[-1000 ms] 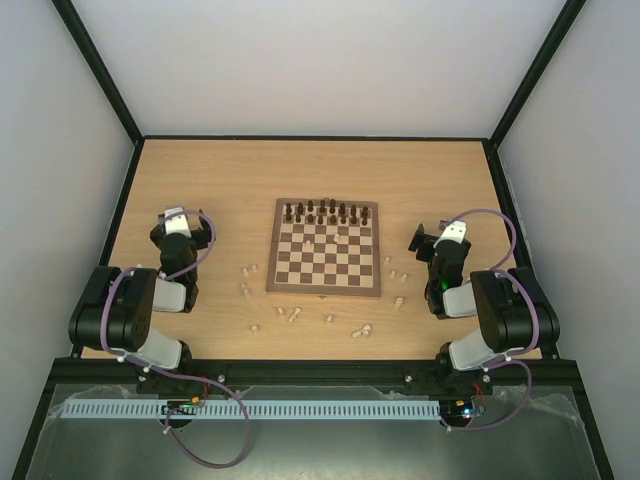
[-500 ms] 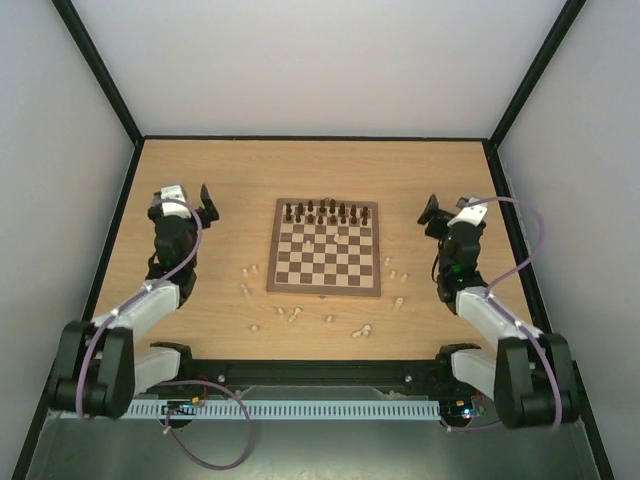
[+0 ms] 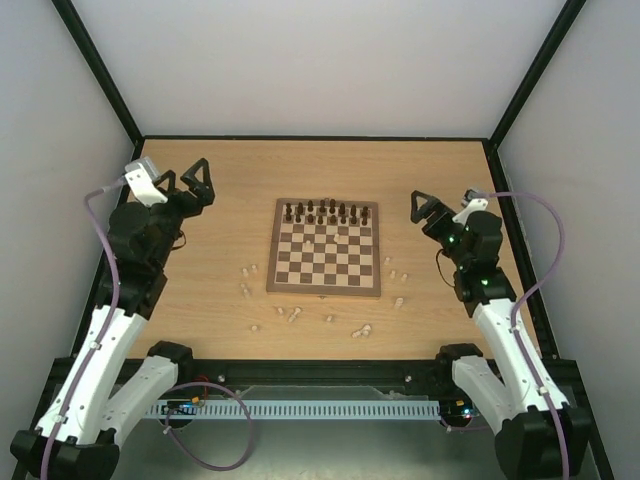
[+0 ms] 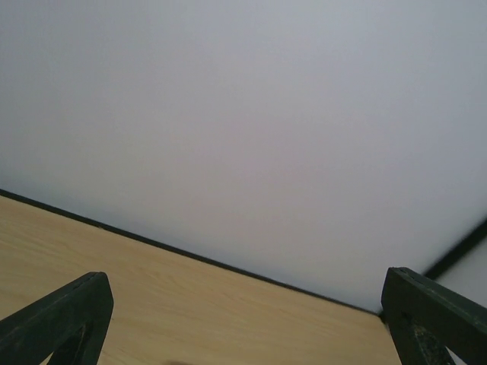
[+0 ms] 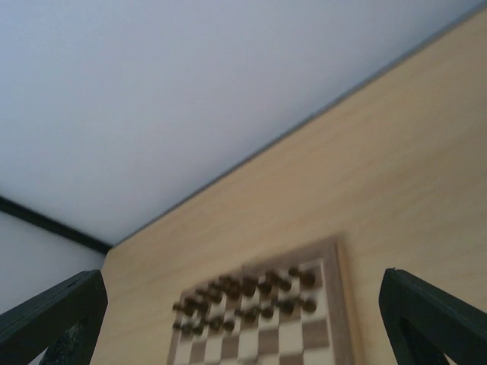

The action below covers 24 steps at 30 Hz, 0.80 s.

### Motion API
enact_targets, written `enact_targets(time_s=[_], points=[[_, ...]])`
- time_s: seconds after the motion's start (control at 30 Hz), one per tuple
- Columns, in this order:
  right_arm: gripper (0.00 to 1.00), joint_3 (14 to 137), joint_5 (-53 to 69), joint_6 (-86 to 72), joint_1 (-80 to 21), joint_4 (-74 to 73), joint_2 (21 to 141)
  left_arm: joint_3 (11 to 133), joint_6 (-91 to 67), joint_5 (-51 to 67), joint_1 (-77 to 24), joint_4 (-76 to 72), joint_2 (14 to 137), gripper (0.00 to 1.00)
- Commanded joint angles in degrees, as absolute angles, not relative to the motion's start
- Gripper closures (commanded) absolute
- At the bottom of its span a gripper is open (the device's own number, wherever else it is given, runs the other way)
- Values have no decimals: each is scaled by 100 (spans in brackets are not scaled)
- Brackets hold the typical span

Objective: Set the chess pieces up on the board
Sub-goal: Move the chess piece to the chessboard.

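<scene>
While both arms had just unfolded from their tucked rest and risen, the left pincer (image 3: 183, 180) and right pincer (image 3: 430, 212) hung high at either side, each wide apart and empty. Pale chess pieces (image 3: 362, 330) lay scattered on the counter (image 3: 200, 310) around the board (image 3: 325, 291), so the setup had probably barely begun.

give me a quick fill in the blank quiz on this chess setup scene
The dark pieces stand along the ____ edge of the board.
Most pale pieces lie off the board, on the ____.
The jaws of the left arm and the right arm are ____ and hold nothing.
The board shows in the ____ wrist view.
Missing words: far, table, open, right.
</scene>
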<state>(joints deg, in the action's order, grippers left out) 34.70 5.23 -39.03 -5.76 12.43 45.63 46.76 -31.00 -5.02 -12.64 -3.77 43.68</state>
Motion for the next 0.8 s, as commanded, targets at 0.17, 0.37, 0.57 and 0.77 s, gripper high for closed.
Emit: enact_targets(time_s=[0.17, 0.37, 0.57, 0.77], points=[[1, 4088, 2121, -4196, -769, -318, 5220, 4570, -3575, 1570, -1319, 776, 4360, 1], [1, 4086, 1155, -3422, -1180, -946, 5210, 4003, -3850, 2547, -1379, -107, 4674, 1], [1, 3797, 601, -3052, -1423, -1211, 5549, 4139, -3532, 1701, -1732, 718, 4801, 1], [10, 3893, 476, -2938, -1616, -1271, 6343, 3939, -3332, 1367, -1877, 1093, 5056, 0]])
